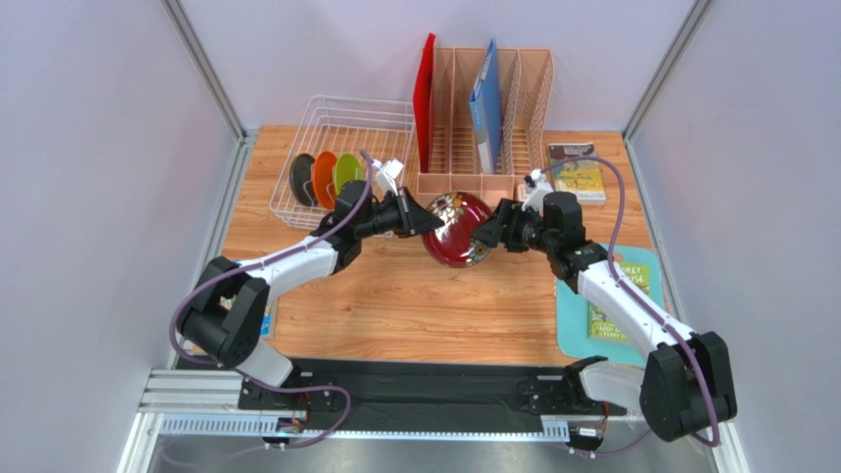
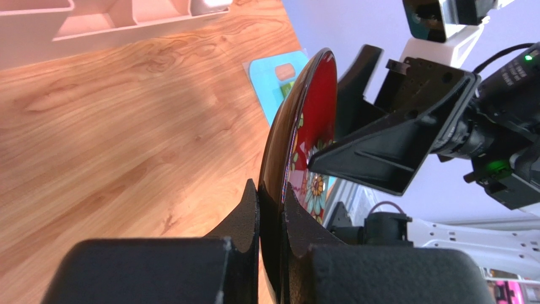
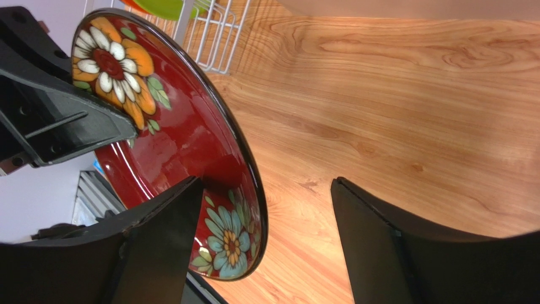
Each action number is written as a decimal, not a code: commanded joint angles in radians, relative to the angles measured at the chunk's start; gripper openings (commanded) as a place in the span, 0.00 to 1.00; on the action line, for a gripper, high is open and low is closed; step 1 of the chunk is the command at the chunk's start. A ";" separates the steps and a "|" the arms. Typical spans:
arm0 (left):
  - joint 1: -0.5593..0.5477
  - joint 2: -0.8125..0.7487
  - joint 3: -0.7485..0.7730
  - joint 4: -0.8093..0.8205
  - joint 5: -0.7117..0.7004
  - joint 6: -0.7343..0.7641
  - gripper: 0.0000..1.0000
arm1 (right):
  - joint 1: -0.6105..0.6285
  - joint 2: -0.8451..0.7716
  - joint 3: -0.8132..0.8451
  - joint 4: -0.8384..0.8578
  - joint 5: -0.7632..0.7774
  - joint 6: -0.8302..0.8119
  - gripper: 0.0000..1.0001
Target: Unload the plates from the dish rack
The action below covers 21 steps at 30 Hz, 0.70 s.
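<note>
Closest to the left wrist lens, the left gripper (image 2: pixel 271 193) is pinching the rim of the dark red floral plate (image 2: pixel 317 107), its two fingers sitting narrow on either face of the edge; the plate is hanging on edge in the air above the table (image 1: pixel 415 315), between the two arms and well apart from the dish rack (image 1: pixel 326 106); the right gripper (image 3: pixel 263 185) is standing wide around the opposite rim, one finger lying over the flowered face and the other reaching behind the plate, and it is gripping nothing yet; whether the inner finger is already touching the glaze I cannot tell; in the rack, the dark teal-grey plate (image 1: pixel 302 177), the orange plate (image 1: pixel 324 177) and the lime green plate (image 1: pixel 346 172) are standing upright in a row

This is looking like a hand-over from left to right; to do it well, the right fingers should be reaching far enough past the lip that the pads are landing on the flatter band and not on the curved edge; the closing should be coming square to the plate, since the glaze is looking glossy and likely slippery; the left fingers should be letting go only once the right grip is firm, and opening straight so the plate is not twisting; one plate out, three waiting, so the task is looking early
</note>
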<state>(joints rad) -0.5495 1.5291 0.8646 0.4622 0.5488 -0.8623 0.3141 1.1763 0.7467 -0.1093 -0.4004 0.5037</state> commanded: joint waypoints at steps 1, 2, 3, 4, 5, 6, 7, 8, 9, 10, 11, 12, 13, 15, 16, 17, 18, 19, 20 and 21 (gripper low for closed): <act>-0.007 -0.011 0.002 0.159 0.050 -0.049 0.00 | 0.006 0.032 0.002 0.146 -0.070 0.033 0.58; -0.007 -0.011 0.001 0.162 0.050 -0.049 0.00 | 0.008 0.045 0.000 0.169 -0.101 0.038 0.47; -0.007 -0.011 -0.002 0.170 0.051 -0.050 0.00 | 0.008 0.048 -0.003 0.175 -0.110 0.038 0.22; -0.007 -0.004 -0.007 0.173 0.051 -0.053 0.00 | 0.008 0.051 -0.004 0.180 -0.117 0.041 0.08; -0.007 -0.004 -0.009 0.176 0.057 -0.052 0.00 | 0.008 0.051 -0.004 0.180 -0.118 0.039 0.00; -0.007 0.000 -0.010 0.176 0.060 -0.049 0.00 | 0.008 0.049 -0.010 0.180 -0.121 0.033 0.00; -0.007 0.000 -0.012 0.176 0.062 -0.047 0.00 | 0.008 0.045 -0.012 0.178 -0.120 0.030 0.00; -0.006 0.000 -0.015 0.176 0.059 -0.044 0.00 | 0.008 0.030 -0.015 0.174 -0.111 0.027 0.00; -0.007 -0.001 -0.019 0.174 0.054 -0.040 0.18 | 0.008 0.020 -0.017 0.168 -0.103 0.022 0.00; -0.007 -0.003 -0.022 0.168 0.053 -0.023 0.30 | 0.006 0.008 -0.020 0.152 -0.082 0.016 0.00; -0.007 -0.006 -0.022 0.158 0.040 -0.012 0.38 | 0.006 -0.016 -0.018 0.139 -0.065 0.016 0.00; -0.007 -0.017 -0.024 0.129 0.031 0.003 0.46 | 0.006 -0.027 -0.015 0.114 -0.043 0.006 0.00; -0.007 -0.023 -0.022 0.110 0.023 0.044 0.51 | 0.005 -0.038 0.002 0.044 0.006 -0.002 0.00; -0.007 -0.064 -0.004 -0.016 -0.030 0.107 0.74 | -0.001 -0.059 0.022 -0.025 0.060 -0.010 0.00; -0.007 -0.082 0.004 -0.075 -0.070 0.185 0.76 | -0.013 -0.060 0.035 -0.089 0.086 -0.011 0.00; -0.007 -0.102 0.008 -0.123 -0.148 0.224 0.78 | -0.021 -0.060 0.039 -0.110 0.089 -0.010 0.00; -0.007 -0.148 0.019 -0.225 -0.202 0.264 0.85 | -0.026 -0.058 0.039 -0.130 0.092 -0.010 0.00; -0.007 -0.174 0.024 -0.271 -0.257 0.337 0.89 | -0.029 -0.055 0.039 -0.166 0.095 -0.011 0.00; -0.007 -0.200 0.025 -0.308 -0.359 0.368 0.92 | -0.030 -0.046 0.034 -0.177 0.094 -0.013 0.00; -0.007 -0.252 0.025 -0.371 -0.415 0.396 0.98 | -0.030 -0.041 0.026 -0.181 0.081 -0.013 0.00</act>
<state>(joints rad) -0.5583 1.4464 0.8288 0.3050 0.4118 -0.6853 0.2985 1.1412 0.7410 -0.1944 -0.3813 0.5110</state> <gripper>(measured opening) 0.896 0.079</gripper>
